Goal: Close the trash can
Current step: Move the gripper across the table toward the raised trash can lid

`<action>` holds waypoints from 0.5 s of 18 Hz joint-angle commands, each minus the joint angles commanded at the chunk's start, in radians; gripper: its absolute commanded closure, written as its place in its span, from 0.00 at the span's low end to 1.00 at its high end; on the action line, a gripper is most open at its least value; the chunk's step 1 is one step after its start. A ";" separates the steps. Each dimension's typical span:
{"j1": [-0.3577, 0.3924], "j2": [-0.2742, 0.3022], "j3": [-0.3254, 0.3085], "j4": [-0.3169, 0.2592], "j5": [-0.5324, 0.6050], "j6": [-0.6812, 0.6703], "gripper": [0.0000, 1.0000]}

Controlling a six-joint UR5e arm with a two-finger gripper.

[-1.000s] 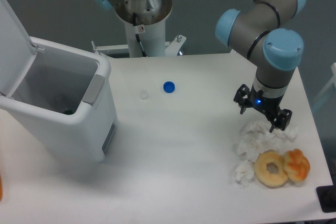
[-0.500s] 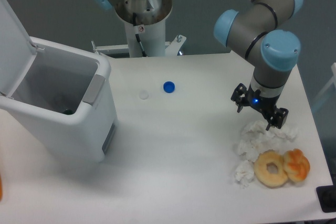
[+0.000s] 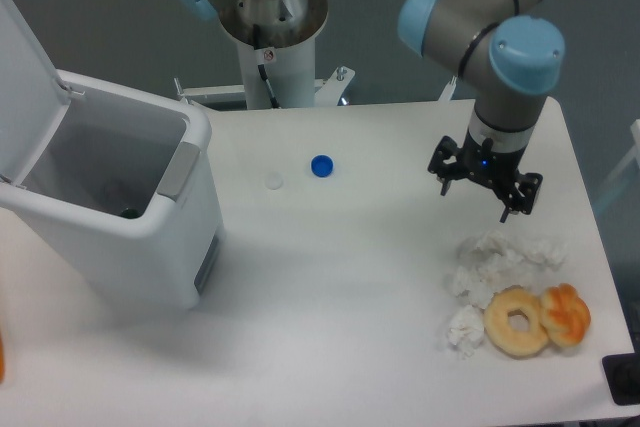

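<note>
Fixed camera view of a white table [image 3: 330, 287]: the trash can [image 3: 120, 227], a large white bin with rounded corners, stands at the table's nine o'clock side with its flat lid [image 3: 25, 77] swung up and tilted back at the far left, leaving the inside open to view. A grey latch panel [image 3: 178, 169] sits on the rim facing the middle of the table, and something small and dark lies at the bottom of the bin, too dim to make out.

At three o'clock the robot arm [image 3: 500, 57], grey with light-blue joint caps, reaches down over the table. Its gripper [image 3: 485, 192] hangs above the bare surface with its two black fingers spread apart and nothing between them; a small blue light glows on its body. It is well apart from the trash can.

Toward five o'clock, below the gripper, lie crumpled white tissues [image 3: 490, 257], with a plain ring doughnut [image 3: 517, 321] touching them and an orange glazed pastry [image 3: 566, 313] just beside it.

Near the table's centre, toward twelve o'clock, a blue bottle cap [image 3: 321, 165] lies next to a white cap [image 3: 274, 181]. The arm's white mounting column [image 3: 270, 37] rises behind the table's far edge.
</note>
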 joint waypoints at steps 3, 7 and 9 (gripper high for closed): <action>-0.046 0.054 -0.002 -0.079 -0.002 -0.137 0.00; -0.083 0.143 -0.002 -0.181 -0.041 -0.246 0.00; -0.089 0.189 -0.002 -0.224 -0.084 -0.310 0.00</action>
